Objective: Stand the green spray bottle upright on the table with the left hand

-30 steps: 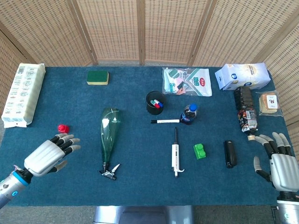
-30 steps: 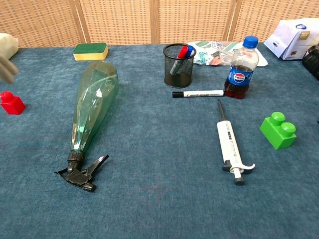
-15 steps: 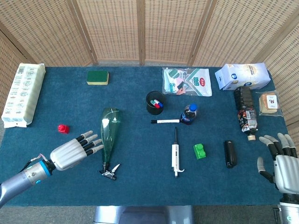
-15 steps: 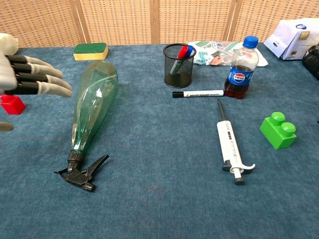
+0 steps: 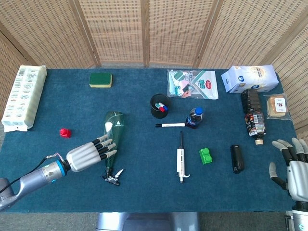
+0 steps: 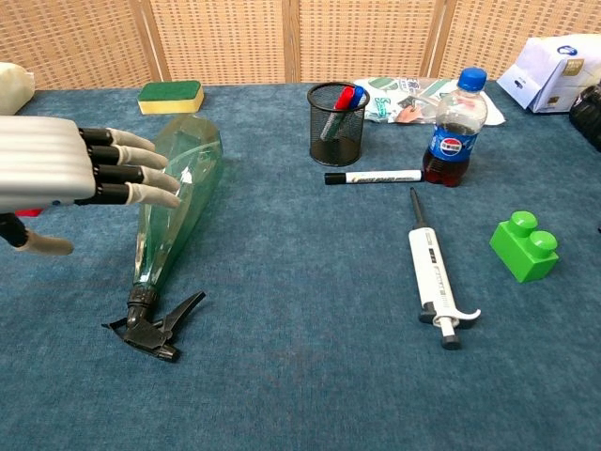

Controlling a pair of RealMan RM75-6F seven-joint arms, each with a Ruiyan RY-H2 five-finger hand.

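A blue carpeted table [image 5: 57,103] stands before wicker screens, and on it the green spray bottle [image 5: 113,134] lies on its side left of centre, its black trigger head toward the robot and its wide base pointing away. This looks like the reach before the grasp: the left hand [image 5: 89,154] hovers at the bottle's left flank, released and holding nothing, fingers straight and spread with the tips over the green body; whether they touch it I cannot tell. Next the hand would need to wrap round the body and tip it up onto its base, while the right hand [image 5: 294,168] rests empty with fingers apart at the table's near right edge.

We see the green spray bottle [image 5: 112,138] lying flat, left of centre, black trigger nozzle toward six o'clock, base toward twelve.
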